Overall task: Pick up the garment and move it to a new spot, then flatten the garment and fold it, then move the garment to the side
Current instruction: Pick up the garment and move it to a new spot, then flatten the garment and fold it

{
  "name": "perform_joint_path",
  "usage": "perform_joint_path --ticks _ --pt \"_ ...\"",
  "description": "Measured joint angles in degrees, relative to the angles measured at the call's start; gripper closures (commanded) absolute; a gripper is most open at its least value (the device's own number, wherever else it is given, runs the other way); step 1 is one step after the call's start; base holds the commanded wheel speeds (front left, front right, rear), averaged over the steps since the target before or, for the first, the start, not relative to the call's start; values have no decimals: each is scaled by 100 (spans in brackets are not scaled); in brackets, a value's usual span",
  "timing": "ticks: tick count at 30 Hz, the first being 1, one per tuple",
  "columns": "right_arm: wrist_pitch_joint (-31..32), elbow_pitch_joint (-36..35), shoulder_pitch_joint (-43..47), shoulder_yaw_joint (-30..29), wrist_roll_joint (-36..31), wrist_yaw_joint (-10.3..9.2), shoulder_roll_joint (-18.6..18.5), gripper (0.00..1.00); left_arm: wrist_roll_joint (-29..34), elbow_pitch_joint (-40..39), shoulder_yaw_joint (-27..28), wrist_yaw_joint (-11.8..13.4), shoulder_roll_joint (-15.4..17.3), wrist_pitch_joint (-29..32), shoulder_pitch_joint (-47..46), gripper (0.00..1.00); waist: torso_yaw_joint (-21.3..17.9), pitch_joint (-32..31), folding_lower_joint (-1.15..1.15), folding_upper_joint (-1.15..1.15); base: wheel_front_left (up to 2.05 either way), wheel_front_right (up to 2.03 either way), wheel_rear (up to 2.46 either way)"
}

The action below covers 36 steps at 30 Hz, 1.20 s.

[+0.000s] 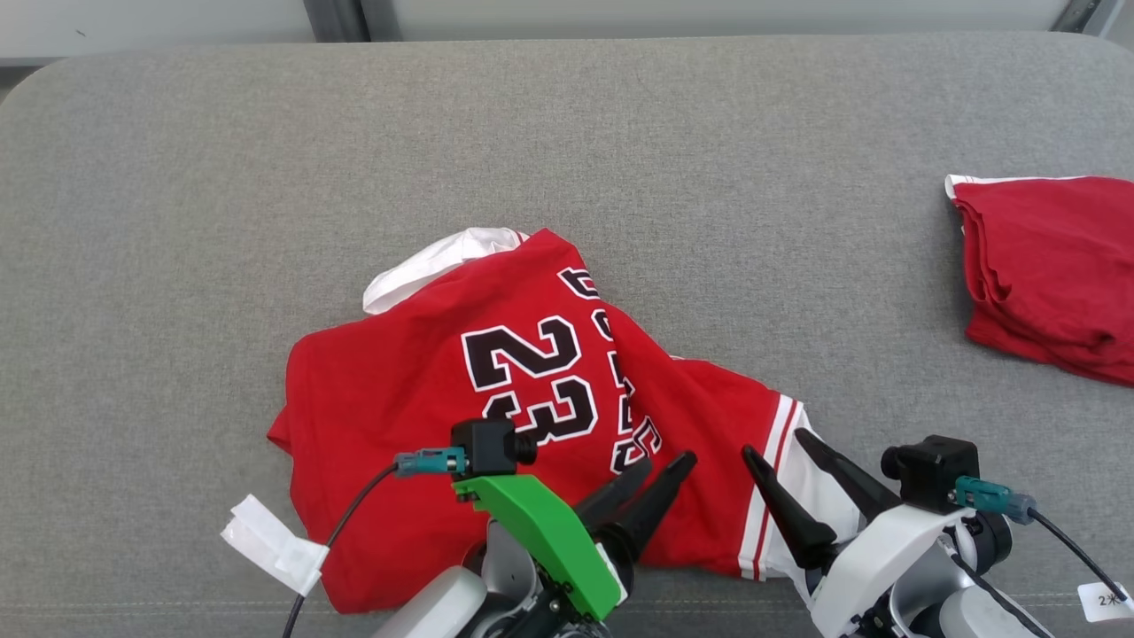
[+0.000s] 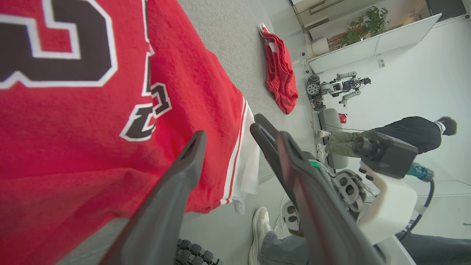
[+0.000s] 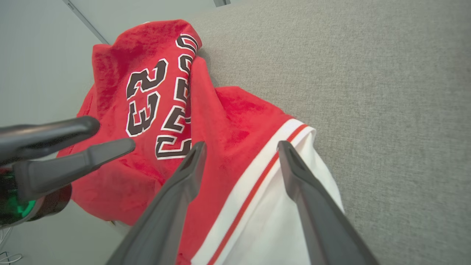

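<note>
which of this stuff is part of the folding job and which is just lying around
Job: red 23 jersey, crumpled on the grey surface.
Lying about: folded red garment at the right; white paper tag near the jersey's left edge.

Everything is lit brightly and evenly by soft, diffuse light, so that only faint shadows are cast on the grey cushion (image 1: 620,133) beside the folds of the red jersey (image 1: 399,390). The head view is rendered sharp, whereas in both wrist views lines are bent toward the edges by the wide lens. The dark fingers (image 3: 173,198) closest to the lens are slightly blurred, and the pale wall (image 2: 404,73) is rendered very bright.
</note>
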Motion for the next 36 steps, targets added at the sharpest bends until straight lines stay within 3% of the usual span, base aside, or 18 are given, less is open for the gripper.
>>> perform_joint_path --ticks 5,12,23,27,36 --pt "0 -108 63 -113 10 -59 -57 0 -42 -27 156 40 25 -135 101 0 0 15 0 0 0 0 0" --pt "-27 -346 87 -454 24 -288 -197 0 -44 -78 331 89 212 -291 293 0 -24 -11 0 0 0 0 0" --pt "243 55 651 -751 845 -309 -132 0 -96 -186 481 138 311 -443 482 0 107 -9 0 0 0 0 0" --pt "347 109 660 -814 1184 -264 -37 0 -121 -259 555 138 320 -492 483 0 220 12 0 0 0 0 0" --pt "590 247 601 -821 1629 53 71 3 -143 -345 632 181 348 -543 493 0 415 48 0 0 0 0 0"
